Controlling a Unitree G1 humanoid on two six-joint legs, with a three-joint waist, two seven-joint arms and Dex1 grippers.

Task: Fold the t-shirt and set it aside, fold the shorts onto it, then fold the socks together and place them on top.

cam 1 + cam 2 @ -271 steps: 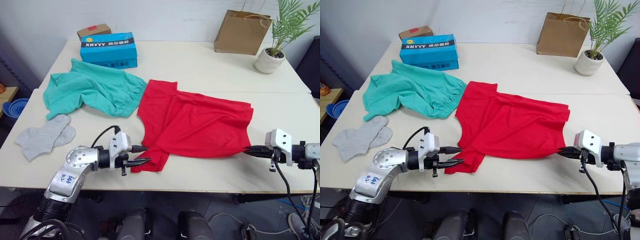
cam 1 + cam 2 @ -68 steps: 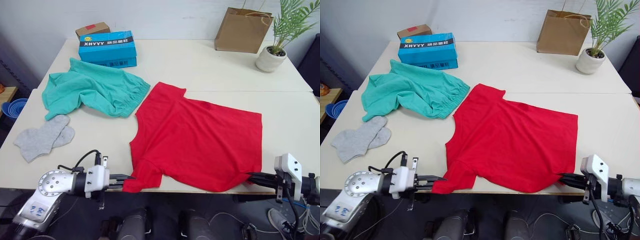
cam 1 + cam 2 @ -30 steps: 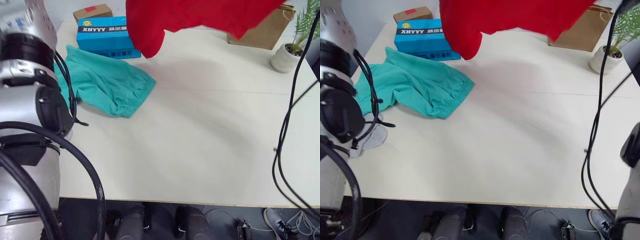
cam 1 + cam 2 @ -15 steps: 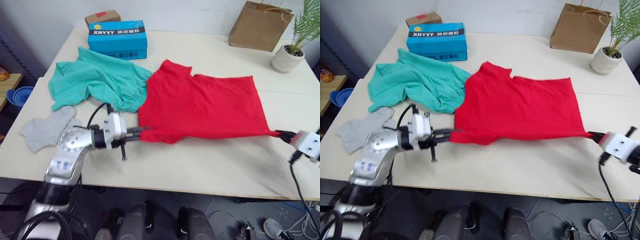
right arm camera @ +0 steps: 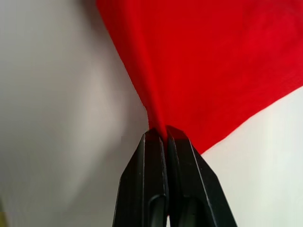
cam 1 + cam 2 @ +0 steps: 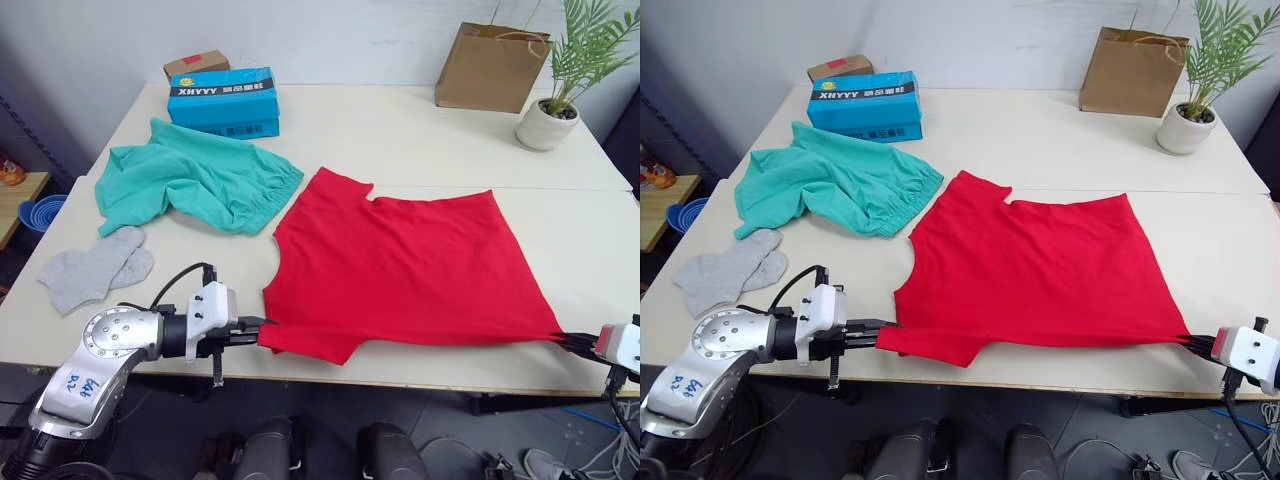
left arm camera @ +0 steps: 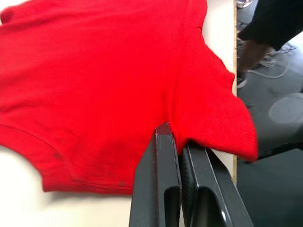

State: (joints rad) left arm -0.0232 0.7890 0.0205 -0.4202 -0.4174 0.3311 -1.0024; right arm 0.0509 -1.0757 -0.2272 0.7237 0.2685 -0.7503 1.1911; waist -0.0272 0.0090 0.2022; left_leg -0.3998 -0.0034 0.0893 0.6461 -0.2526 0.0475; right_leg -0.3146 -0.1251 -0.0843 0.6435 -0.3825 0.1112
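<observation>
The red t-shirt (image 6: pixel 400 265) lies spread flat on the table (image 6: pixel 420 130), stretched along the front edge. My left gripper (image 6: pixel 256 335) is shut on its near left edge beside a sleeve, and the left wrist view shows the fingers (image 7: pixel 163 142) pinching red cloth. My right gripper (image 6: pixel 570 341) is shut on the near right corner, where the fabric pulls into a point (image 5: pixel 156 118). The teal-green shorts (image 6: pixel 195 180) sit crumpled at the far left, their waistband just touching the shirt's sleeve. The grey socks (image 6: pixel 95 270) lie side by side near the left edge.
A blue carton (image 6: pixel 222 98) and a small cardboard box (image 6: pixel 195 65) stand at the back left. A brown paper bag (image 6: pixel 485 65) and a potted plant (image 6: pixel 550 115) stand at the back right. Blue bowls (image 6: pixel 38 213) sit off the table's left side.
The t-shirt, up in the air a second ago, has come down and been drawn flat toward the front edge. Both grippers moved nearer, still holding it.
</observation>
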